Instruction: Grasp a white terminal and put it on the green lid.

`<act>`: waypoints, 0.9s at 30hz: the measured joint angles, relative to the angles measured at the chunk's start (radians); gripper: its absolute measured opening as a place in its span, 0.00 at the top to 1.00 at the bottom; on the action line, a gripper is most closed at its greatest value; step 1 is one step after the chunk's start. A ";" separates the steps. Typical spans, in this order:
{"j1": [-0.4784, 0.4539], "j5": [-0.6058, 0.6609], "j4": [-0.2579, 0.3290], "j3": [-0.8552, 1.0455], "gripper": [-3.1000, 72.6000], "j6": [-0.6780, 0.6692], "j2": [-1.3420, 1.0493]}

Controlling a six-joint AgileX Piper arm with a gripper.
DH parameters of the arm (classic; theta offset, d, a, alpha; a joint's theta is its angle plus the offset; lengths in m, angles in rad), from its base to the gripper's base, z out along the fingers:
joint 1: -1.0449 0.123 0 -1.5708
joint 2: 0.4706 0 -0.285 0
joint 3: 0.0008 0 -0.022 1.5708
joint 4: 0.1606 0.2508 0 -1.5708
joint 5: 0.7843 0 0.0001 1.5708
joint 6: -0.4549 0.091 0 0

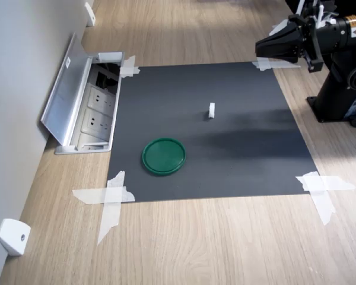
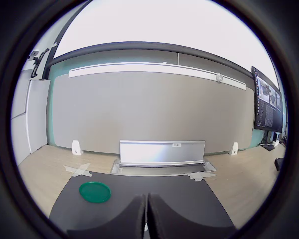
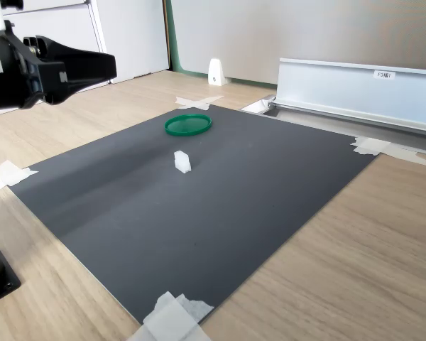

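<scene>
The white terminal (image 1: 211,110) (image 3: 182,162) stands alone near the middle of the black mat (image 1: 237,160). In both exterior views the green lid (image 1: 164,156) (image 3: 188,125) lies flat on the mat, a short way from the terminal. My gripper (image 1: 258,47) (image 3: 113,67) hovers high over the mat's corner at the first exterior view's upper right, well apart from both things. Its fingers (image 2: 137,216) are pressed together with nothing between them. In the wrist view the lid (image 2: 94,192) shows ahead, and I cannot make out the terminal there.
An open silver socket box (image 1: 86,110) with a raised flap borders the mat at the first exterior view's left. White tape strips (image 1: 107,199) hold the mat's corners. White brackets (image 1: 13,236) sit by the wall. The arm's black base (image 1: 344,95) stands beside the mat.
</scene>
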 joint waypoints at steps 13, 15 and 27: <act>0.000 0.229 0.099 -0.119 0.97 -0.034 0.000; 0.000 0.242 0.100 -0.154 0.97 -0.051 0.000; 0.000 0.211 0.100 -0.186 0.97 -0.062 0.000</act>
